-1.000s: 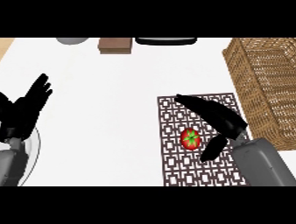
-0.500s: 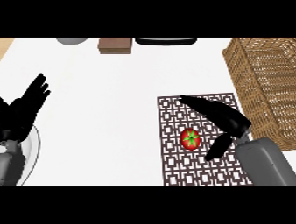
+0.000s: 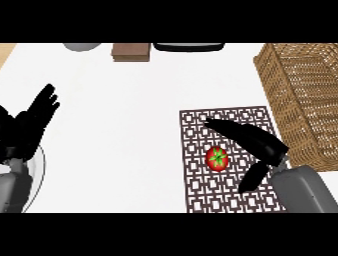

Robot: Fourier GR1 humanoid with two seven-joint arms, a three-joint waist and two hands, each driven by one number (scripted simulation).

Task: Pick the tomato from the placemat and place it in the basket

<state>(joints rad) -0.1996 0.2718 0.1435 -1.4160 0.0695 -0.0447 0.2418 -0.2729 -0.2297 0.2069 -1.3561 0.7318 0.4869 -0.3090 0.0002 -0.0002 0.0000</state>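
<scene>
A small red tomato [image 3: 217, 158] with a green stem lies on the brown patterned placemat [image 3: 201, 190] at the counter's front right. My right hand [image 3: 255, 141] hovers just right of the tomato, open, fingers stretched toward the back left and thumb pointing down beside the tomato; I cannot tell whether it touches it. The woven wicker basket [image 3: 312, 95] stands at the right, behind and beside the placemat. My left hand [image 3: 23, 125] rests open at the left edge, fingers up.
A white plate's rim [image 3: 39, 165] shows at the lower left under my left forearm. At the back edge sit a grey round object [image 3: 80, 46], a brown block [image 3: 131, 51] and a dark tray-like object [image 3: 189, 47].
My right hand has shifted slightly down and toward the near edge beside the tomato. The left hand has stayed about where it was. The tomato has not moved.
</scene>
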